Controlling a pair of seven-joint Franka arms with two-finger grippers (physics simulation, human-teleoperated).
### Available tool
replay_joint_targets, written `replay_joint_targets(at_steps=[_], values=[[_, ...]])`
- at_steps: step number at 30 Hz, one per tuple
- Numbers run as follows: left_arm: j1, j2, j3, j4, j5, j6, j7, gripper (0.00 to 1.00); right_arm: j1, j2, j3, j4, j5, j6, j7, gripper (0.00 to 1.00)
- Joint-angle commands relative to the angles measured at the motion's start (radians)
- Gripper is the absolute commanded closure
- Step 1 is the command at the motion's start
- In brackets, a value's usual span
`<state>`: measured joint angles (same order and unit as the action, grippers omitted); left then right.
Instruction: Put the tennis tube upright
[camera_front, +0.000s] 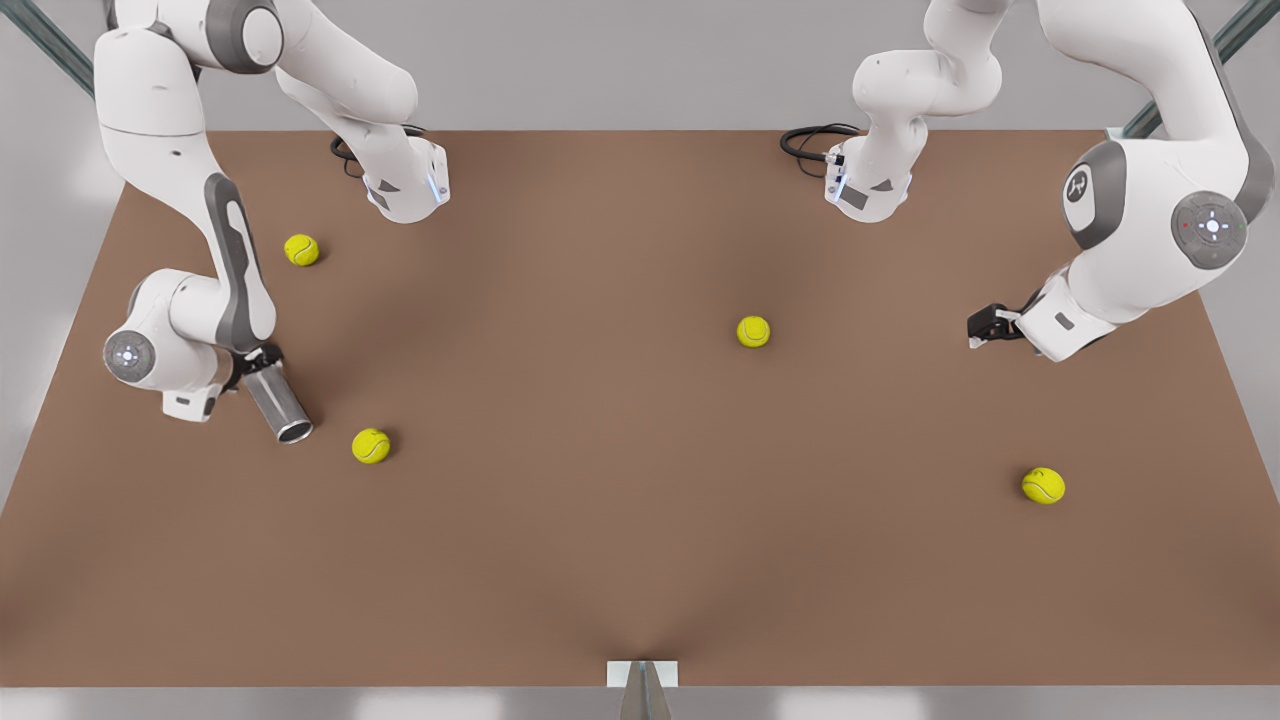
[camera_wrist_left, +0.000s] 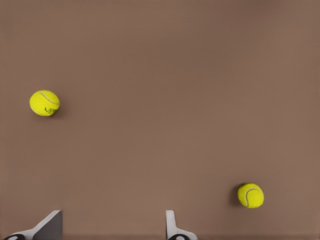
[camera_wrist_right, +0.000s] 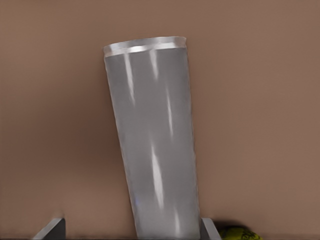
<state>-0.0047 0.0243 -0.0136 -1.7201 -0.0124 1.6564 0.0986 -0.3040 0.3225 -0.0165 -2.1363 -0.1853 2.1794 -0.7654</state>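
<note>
Here, between the open fingers of the right gripper at the front view's left: the tennis tube, a plain grey cylinder with a brushed, metallic sheen and pale streaks of light running down its length. Not held yet, the fingers around it near one end, with most of the body reaching out past the fingertips and slanting away from the gripper over the brown table. At the far end, a bright rim around a dark, hollow mouth. Tilted rather than upright; impossible to say whether the open end touches the tabletop. Just beyond that mouth, a yellow-green tennis ball; another one back behind the gripper, near the arm's forearm. Beside one finger in the right wrist view, the edge of a tennis ball.

Across the table, at the front view's right: the left gripper, waiting with nothing held, fingers set wide apart. Ahead of it in the left wrist view, two tennis balls on bare tabletop, one off to one side and farther out, the other nearer on the opposite side, both well apart from the fingertips.
</note>
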Motion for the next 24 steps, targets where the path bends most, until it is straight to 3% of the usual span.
replay_joint_targets(at_steps=[1,24], values=[[-0.001,0.000,0.000,0.000,0.000,-0.001,0.001,0.00,0.005,0.001,0.000,-0.017,0.003,-0.010,-0.186,0.00],[-0.001,0.005,0.000,0.000,0.000,-0.001,0.001,0.00,0.000,0.047,-0.014,-0.031,-0.034,0.085,-0.186,0.00]])
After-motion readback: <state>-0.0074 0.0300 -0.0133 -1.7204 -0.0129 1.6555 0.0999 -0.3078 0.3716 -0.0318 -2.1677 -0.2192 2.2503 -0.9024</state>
